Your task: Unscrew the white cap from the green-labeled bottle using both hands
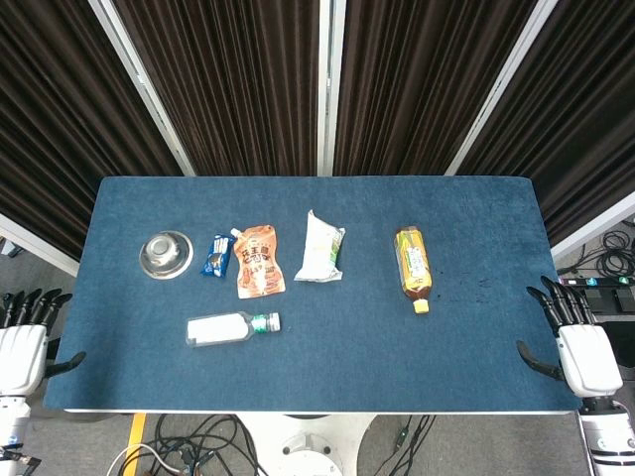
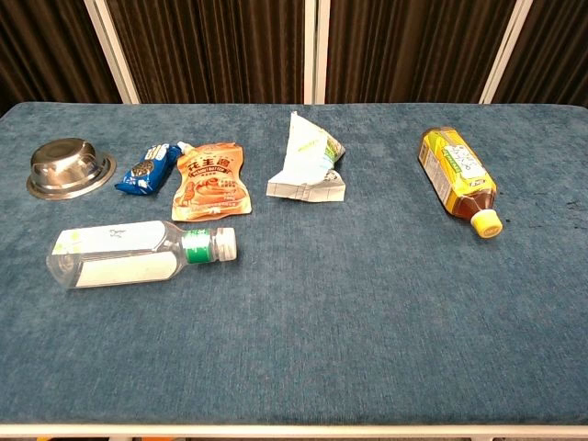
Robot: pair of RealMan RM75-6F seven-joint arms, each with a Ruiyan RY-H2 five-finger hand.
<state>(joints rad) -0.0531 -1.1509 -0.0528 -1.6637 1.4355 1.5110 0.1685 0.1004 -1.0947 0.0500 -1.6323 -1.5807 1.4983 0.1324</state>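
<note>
From the head view, you are starting from rest: your left hand (image 1: 22,347) and right hand (image 1: 575,342) are both hanging off the near corners of the surface (image 1: 446,367), fingers spread and holding nothing. The green-labeled bottle (image 1: 230,328) is lying on its side near the front left, its white cap (image 1: 273,320) pointing right, well apart from both hands. So you are reaching first with the left, the nearer one.

From the chest view (neither hand is showing here), the bottle (image 2: 138,254) is lying clear of the orange pouch (image 2: 210,180) behind it, so there is room to come down over its body. You are probably best wrapping the body behind the green band, standing it up, and leaving the cap (image 2: 225,243) exposed for the right hand to twist.
</note>
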